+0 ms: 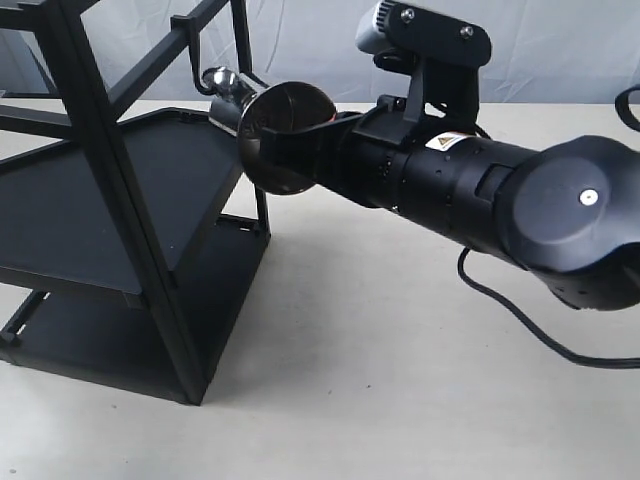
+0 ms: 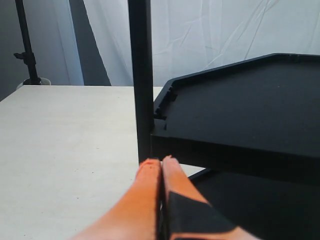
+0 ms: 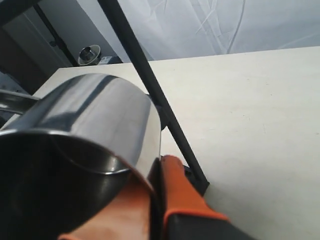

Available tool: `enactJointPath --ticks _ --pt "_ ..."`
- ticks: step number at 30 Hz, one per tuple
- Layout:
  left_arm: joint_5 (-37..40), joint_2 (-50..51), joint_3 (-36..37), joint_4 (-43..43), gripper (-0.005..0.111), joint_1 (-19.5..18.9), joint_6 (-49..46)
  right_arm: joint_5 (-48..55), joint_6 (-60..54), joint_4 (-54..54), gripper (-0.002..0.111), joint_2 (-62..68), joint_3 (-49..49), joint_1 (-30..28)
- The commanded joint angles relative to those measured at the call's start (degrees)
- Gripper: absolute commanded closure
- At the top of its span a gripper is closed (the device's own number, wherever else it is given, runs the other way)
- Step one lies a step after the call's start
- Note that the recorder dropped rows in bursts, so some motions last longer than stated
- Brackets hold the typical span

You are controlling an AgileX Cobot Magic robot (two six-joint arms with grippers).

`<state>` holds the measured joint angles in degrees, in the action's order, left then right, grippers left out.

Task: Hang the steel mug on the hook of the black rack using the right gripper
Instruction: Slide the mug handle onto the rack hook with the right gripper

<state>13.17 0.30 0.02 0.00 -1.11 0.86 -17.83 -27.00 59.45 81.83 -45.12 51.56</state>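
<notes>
The steel mug point(image 1: 285, 135) is held on its side in the air at the black rack's point(image 1: 100, 200) upper right corner. My right gripper point(image 1: 305, 140) is shut on the mug's rim. The mug's shiny looped handle point(image 1: 226, 86) points toward the rack, right beside the lower end of the J-shaped hook point(image 1: 193, 62); I cannot tell whether they touch. In the right wrist view the mug point(image 3: 85, 130) fills most of the picture's left half, with the right gripper point(image 3: 161, 165) pinching its wall beside a rack post point(image 3: 150, 85). My left gripper point(image 2: 161, 162) is shut on nothing, low beside the rack's post point(image 2: 140, 75).
The rack's flat tray shelves point(image 1: 170, 170) lie below the mug, and one shelf point(image 2: 250, 110) sits just past the left fingertips. A black cable point(image 1: 520, 320) trails over the pale table point(image 1: 380, 390) under the right arm. A tripod stand point(image 2: 27, 55) stands beyond the table.
</notes>
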Motion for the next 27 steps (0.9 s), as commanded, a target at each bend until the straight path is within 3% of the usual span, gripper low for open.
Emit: enactJointPath --ticks 1,7,20,22,27 --pt "0.1 -0.3 0.0 0.0 0.105 0.1 0.1 -3.7 -6.3 5.3 0.109 0.4 -0.3 1.9" --pt "0.1 -0.3 0.0 0.0 0.105 0.1 0.1 -7.3 -12.3 10.7 0.109 1.6 -0.3 4.5" --pt "0.1 -0.3 0.0 0.0 0.105 0.1 0.1 -0.5 -13.5 8.9 0.109 1.7 -0.3 4.5" --pt "0.1 -0.3 0.0 0.0 0.105 0.1 0.1 0.2 -13.5 8.9 0.104 1.7 -0.3 4.5" --pt "0.1 -0.3 0.0 0.0 0.105 0.1 0.1 0.7 -13.5 9.5 0.080 1.7 -0.3 4.5"
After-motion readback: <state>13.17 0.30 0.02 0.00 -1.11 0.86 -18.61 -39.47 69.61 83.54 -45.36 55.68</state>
